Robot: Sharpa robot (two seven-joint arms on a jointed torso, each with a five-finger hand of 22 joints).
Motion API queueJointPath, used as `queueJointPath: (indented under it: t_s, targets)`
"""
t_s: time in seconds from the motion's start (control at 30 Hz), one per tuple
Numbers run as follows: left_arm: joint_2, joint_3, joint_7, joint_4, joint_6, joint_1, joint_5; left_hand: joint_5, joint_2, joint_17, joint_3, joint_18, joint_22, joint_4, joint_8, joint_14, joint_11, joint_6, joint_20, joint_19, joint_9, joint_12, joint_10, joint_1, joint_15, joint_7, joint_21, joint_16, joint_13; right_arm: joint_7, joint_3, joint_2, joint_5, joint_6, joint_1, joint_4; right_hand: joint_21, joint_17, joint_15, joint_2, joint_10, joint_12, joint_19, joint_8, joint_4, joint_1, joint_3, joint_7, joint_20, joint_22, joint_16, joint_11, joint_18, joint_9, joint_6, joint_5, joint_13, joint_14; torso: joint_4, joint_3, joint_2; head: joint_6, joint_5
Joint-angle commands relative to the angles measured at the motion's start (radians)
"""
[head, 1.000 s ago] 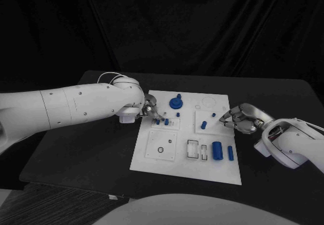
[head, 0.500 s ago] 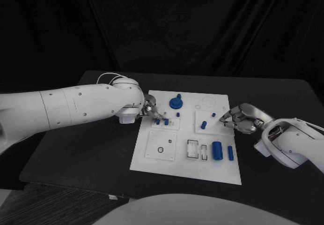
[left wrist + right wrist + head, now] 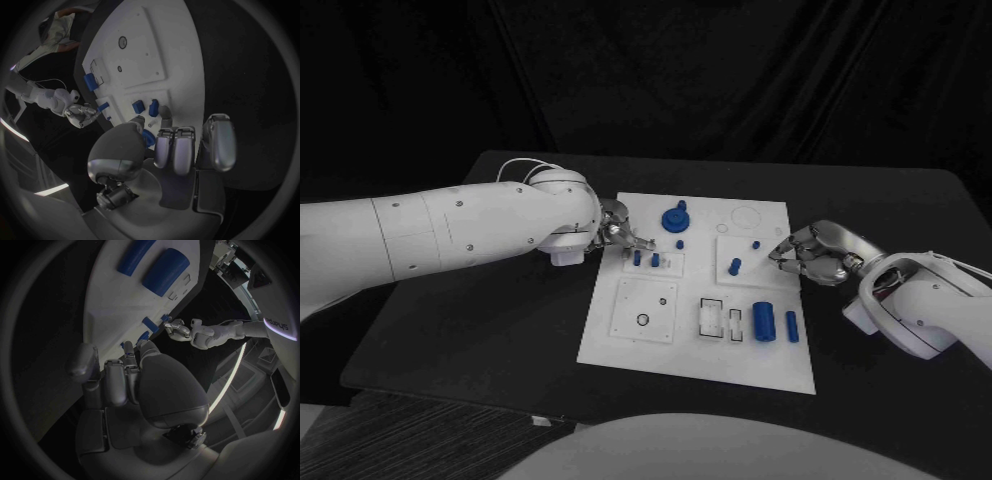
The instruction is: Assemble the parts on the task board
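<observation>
The white task board (image 3: 653,325) lies in the middle of the black table (image 3: 488,320), and both hands sit at its far half, one on each side. The left hand (image 3: 620,236) hovers over the board's left edge, right beside two small blue pegs (image 3: 646,259) standing upright in a raised square; its fingers (image 3: 176,150) are curled together and reach toward the pegs, though I cannot tell whether anything is pinched between them. The right hand (image 3: 815,254) hovers at the board's right edge with its fingers (image 3: 119,382) curled in; whether it holds anything I cannot tell either. Near it stands another blue peg (image 3: 734,266), and further back on the board sits a round blue knob-like part (image 3: 676,216). Toward the near right of the board lie a thick blue cylinder (image 3: 763,320) and, just beside it, a thinner blue rod (image 3: 792,326). A small dark ring (image 3: 642,320) lies on the near left square.
</observation>
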Motion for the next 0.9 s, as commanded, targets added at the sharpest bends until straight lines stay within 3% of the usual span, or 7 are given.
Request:
queueJointPath:
  t_s: [0.03,0.17,0.37,0.47,0.5,0.6,0.9]
  targets:
    - [-0.006,0.001,0.056,0.01,-0.096,-0.001,0.004,-0.012,-0.012,0.264,-0.041,-0.014,0.206,0.003,0.012,0.113,-0.004,-0.014,-0.008,0.006,0.045,-0.001,0.113,-0.023,-0.008,-0.002,0.002,0.01,0.255,-0.017,0.001,-0.001,-0.005,0.007,-0.003,0.0,-0.029,0.053,-0.01,0.02,0.067,-0.035,-0.01,0.014,0.002,0.04,0.041,-0.003,0.001,0.135,-0.017,-0.013,0.004,0.015,-0.011,0.014,0.1,0.047,0.0005,0.0004,0.0,0.0,-0.001]
    - [-0.029,0.001,0.075,0.031,-0.145,0.004,0.004,0.012,0.001,0.264,-0.059,-0.014,0.206,0.002,0.017,0.113,-0.004,-0.015,-0.008,0.007,0.045,-0.001,0.113,-0.012,-0.008,-0.003,0.004,0.01,0.255,-0.018,0.001,-0.001,-0.005,0.008,-0.003,-0.001,-0.029,0.053,-0.01,0.02,0.067,-0.035,-0.01,0.014,0.002,0.04,0.041,-0.003,0.001,0.135,-0.017,-0.013,0.004,0.015,-0.011,0.014,0.1,0.047,0.0003,0.0,0.0,0.0,-0.002]
    - [-0.051,0.001,0.097,0.046,-0.183,0.018,0.004,0.145,0.03,0.264,-0.087,-0.013,0.204,0.001,0.02,0.113,-0.004,-0.029,-0.007,0.002,0.042,-0.001,0.113,0.058,-0.007,-0.004,-0.002,0.01,0.255,-0.019,0.001,-0.001,-0.005,0.009,-0.003,-0.002,-0.029,0.053,-0.01,0.02,0.067,-0.035,-0.01,0.014,0.002,0.04,0.041,-0.003,0.001,0.135,-0.017,-0.013,0.004,0.015,-0.011,0.014,0.1,0.047,0.0002,0.0005,-0.001,0.0,-0.003]
    - [-0.057,0.001,0.112,0.049,-0.191,0.027,0.004,0.167,0.034,0.264,-0.093,-0.013,0.204,0.002,0.015,0.113,-0.003,-0.036,-0.007,0.001,0.04,-0.001,0.113,0.07,-0.006,-0.003,-0.003,0.01,0.255,-0.019,0.001,0.0,-0.005,0.009,-0.003,-0.002,-0.029,0.053,-0.009,0.021,0.066,-0.035,-0.01,0.015,0.002,0.04,0.042,-0.003,0.001,0.134,-0.018,-0.013,0.004,0.015,-0.011,0.014,0.1,0.047,0.0002,0.0006,-0.001,0.0,-0.004]
    - [-0.059,0.001,0.117,0.049,-0.185,0.031,0.004,0.195,0.039,0.264,-0.094,-0.013,0.204,0.002,0.005,0.113,-0.002,-0.044,-0.006,0.001,0.035,-0.001,0.113,0.084,-0.005,-0.002,-0.002,0.01,0.255,-0.019,0.001,0.0,-0.005,0.008,-0.003,-0.002,-0.029,0.053,-0.009,0.021,0.066,-0.035,-0.01,0.015,0.002,0.04,0.042,-0.003,0.001,0.134,-0.018,-0.013,0.004,0.015,-0.011,0.014,0.1,0.047,0.0,0.0008,-0.001,0.0,-0.003]
    - [-0.059,0.001,0.12,0.044,-0.147,0.04,0.023,0.222,0.032,0.264,-0.089,-0.012,0.204,0.001,-0.019,0.113,-0.001,-0.054,-0.004,-0.002,0.018,-0.001,0.113,0.14,-0.004,0.001,-0.003,0.01,0.255,-0.017,0.001,-0.001,-0.005,0.006,-0.003,-0.001,-0.029,0.053,-0.009,0.021,0.066,-0.035,-0.01,0.015,0.002,0.04,0.042,-0.003,0.001,0.134,-0.018,-0.013,0.004,0.015,-0.011,0.014,0.1,0.047,0.0,0.0008,0.0,0.0,-0.003]
    - [-0.034,0.001,0.064,0.002,0.057,0.053,0.094,0.233,0.003,0.264,-0.076,-0.014,0.206,-0.002,-0.084,0.113,0.007,-0.066,0.001,0.0,-0.049,-0.001,0.113,0.259,0.002,0.011,0.007,0.01,0.255,0.035,0.001,-0.019,-0.005,-0.064,-0.002,0.02,0.026,0.077,-0.01,0.011,0.089,-0.013,0.01,0.021,0.027,0.004,0.032,-0.005,0.002,0.149,0.009,-0.014,-0.006,0.021,-0.002,-0.007,0.125,0.058,0.0001,0.0011,-0.001,0.0,-0.007]
